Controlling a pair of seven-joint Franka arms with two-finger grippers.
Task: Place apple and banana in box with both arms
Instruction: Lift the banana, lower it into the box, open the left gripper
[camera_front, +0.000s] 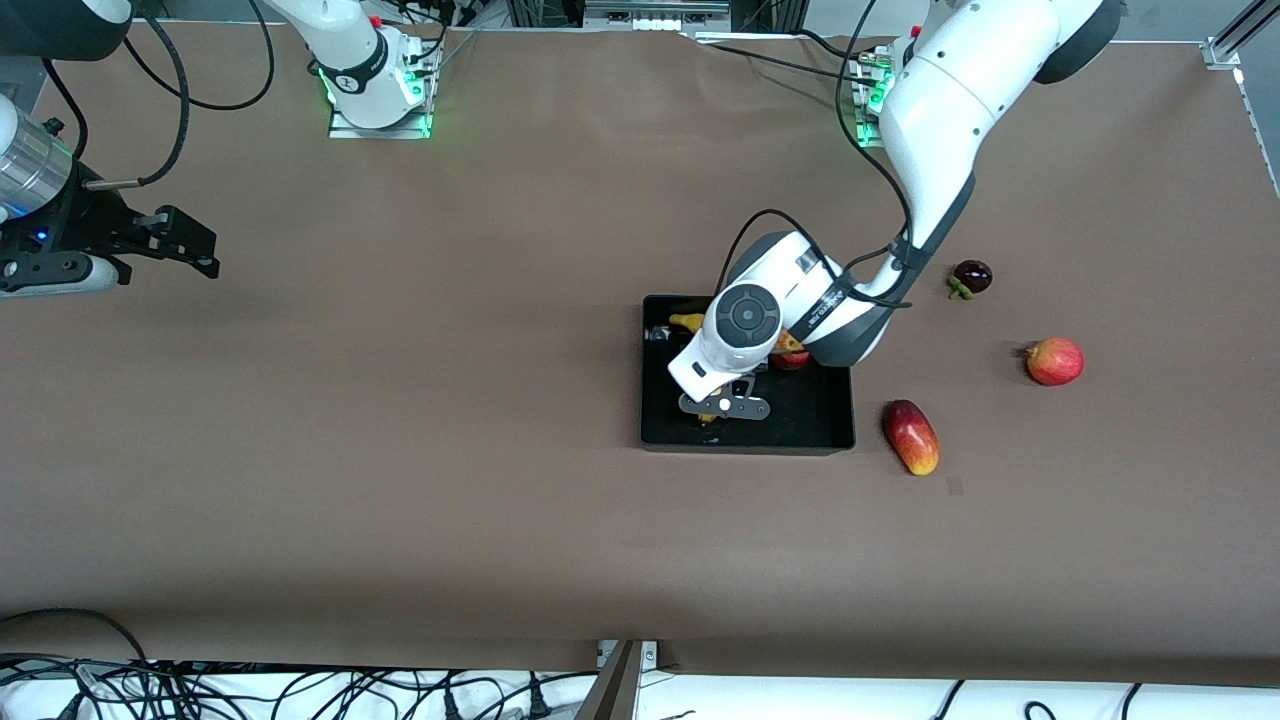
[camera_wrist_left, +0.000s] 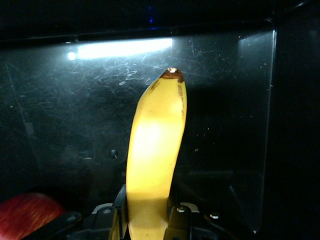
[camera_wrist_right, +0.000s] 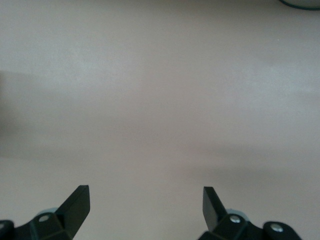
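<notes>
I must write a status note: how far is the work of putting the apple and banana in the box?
Done: the small red apple lies in the shallow black plastic box. In hand: the left gripper, over the box, is shut on the curved yellow banana. Left: release it. The right gripper waits open at the right arm's end.

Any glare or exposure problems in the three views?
Left wrist view: bright glare strip on the box floor, banana overexposed mid-body in the left gripper, the rest of the box dark. Right wrist view: washed-out, featureless table past the open right gripper. Front view: even light, soft shadows.
</notes>
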